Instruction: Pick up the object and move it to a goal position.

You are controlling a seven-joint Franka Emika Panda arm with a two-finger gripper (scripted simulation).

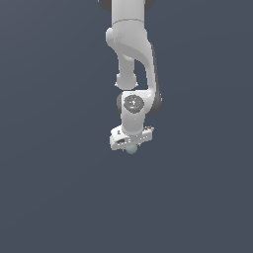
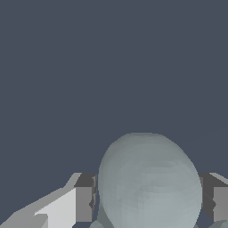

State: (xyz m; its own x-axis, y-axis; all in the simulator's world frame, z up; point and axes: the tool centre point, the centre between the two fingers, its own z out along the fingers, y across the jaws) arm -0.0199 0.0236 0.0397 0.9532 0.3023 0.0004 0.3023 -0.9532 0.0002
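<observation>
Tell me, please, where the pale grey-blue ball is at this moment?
In the exterior view the ball sits just below centre, right under the white tool; the wrist view shows it between the two fingers.

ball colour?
Pale grey-blue ball, plain; clearest in the wrist view.

pale grey-blue ball (image 2: 149, 182), white claw (image 1: 131, 145), slate-grey backdrop (image 1: 49, 148)
</observation>
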